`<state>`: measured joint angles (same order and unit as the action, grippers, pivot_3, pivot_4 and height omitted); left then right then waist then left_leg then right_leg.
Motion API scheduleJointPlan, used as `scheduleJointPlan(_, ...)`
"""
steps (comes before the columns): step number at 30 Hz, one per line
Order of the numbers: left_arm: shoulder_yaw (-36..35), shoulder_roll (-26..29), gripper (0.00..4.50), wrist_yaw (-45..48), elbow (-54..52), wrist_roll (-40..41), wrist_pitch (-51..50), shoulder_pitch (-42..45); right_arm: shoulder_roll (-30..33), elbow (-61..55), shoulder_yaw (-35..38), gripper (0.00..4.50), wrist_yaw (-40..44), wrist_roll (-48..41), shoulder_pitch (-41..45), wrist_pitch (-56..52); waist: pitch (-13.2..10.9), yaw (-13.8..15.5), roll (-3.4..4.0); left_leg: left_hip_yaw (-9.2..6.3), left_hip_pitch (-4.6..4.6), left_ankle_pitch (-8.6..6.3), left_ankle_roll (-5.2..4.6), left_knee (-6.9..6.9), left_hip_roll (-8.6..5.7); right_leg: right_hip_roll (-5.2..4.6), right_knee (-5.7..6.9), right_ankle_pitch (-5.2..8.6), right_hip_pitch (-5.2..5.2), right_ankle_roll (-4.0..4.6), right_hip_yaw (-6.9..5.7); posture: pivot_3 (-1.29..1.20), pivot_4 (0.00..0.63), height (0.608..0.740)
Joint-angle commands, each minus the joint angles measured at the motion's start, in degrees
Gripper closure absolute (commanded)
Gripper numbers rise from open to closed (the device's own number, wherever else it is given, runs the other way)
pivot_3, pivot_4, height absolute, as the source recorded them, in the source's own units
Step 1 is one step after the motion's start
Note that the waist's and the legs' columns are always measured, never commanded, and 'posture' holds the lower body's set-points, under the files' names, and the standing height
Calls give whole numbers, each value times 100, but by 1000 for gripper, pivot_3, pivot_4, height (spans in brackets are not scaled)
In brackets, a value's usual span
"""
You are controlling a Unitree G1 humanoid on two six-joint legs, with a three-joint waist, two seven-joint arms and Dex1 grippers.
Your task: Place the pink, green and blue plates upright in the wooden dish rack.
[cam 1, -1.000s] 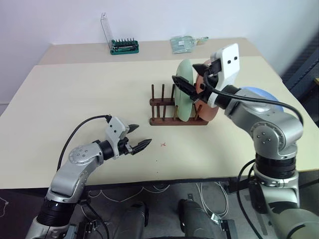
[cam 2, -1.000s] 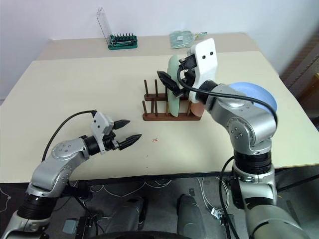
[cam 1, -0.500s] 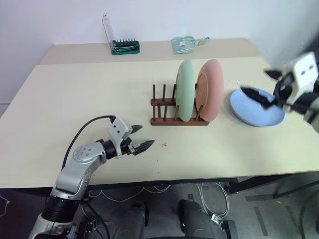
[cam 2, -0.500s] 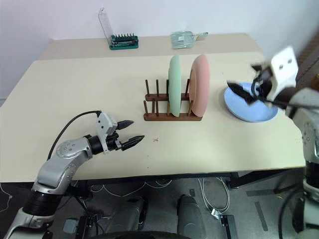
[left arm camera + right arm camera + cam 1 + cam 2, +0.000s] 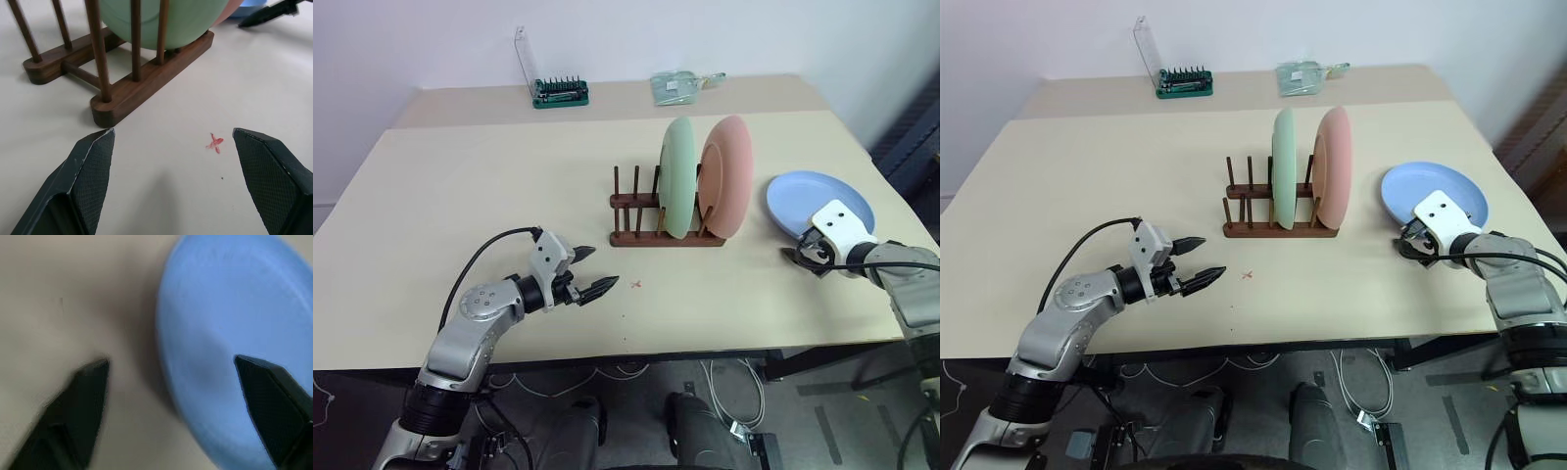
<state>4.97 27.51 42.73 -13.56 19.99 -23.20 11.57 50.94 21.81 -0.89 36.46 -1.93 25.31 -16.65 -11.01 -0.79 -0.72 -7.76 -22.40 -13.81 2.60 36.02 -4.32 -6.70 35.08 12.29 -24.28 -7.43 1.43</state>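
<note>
Your right hand (image 5: 171,401) straddles the smooth blue plate's (image 5: 234,333) blurred rim, fingers spread, gripping nothing; left hand (image 5: 171,181) hovers released near the wooden rack (image 5: 122,83).

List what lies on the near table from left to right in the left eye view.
Left gripper → small red mark → dark wooden dish rack → upright mint green plate → upright salmon pink plate → right gripper → flat sky blue plate.
</note>
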Motion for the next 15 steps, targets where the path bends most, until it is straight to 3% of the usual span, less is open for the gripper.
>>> scheduleJointPlan(1,-109,40,519,-30,-166,-5,67,-6,-28,354,27,2513,-117,258,194,330,0,1,0,0,1,0,0,-1,0,0,1,0,0,-1,0,0,150,740)
scheduleJointPlan(5,-113,51,519,-53,-182,-4,52,-16,-52,389,70,4467,-180,374,228,522,1,3,1,-1,0,0,0,0,-1,0,0,-1,0,-1,0,0,150,740)
scheduleJointPlan(11,-164,113,519,-60,-216,28,16,-30,75,-345,483,4467,-1043,700,558,557,-2,-5,5,-2,0,0,0,-1,-1,0,1,-1,0,-1,0,0,150,740)
scheduleJointPlan(15,-184,131,519,-71,-200,40,-9,1,-148,-1081,962,4467,-1463,330,1463,448,-4,-27,16,0,0,0,0,-4,0,1,2,-1,-4,-1,3,0,150,740)
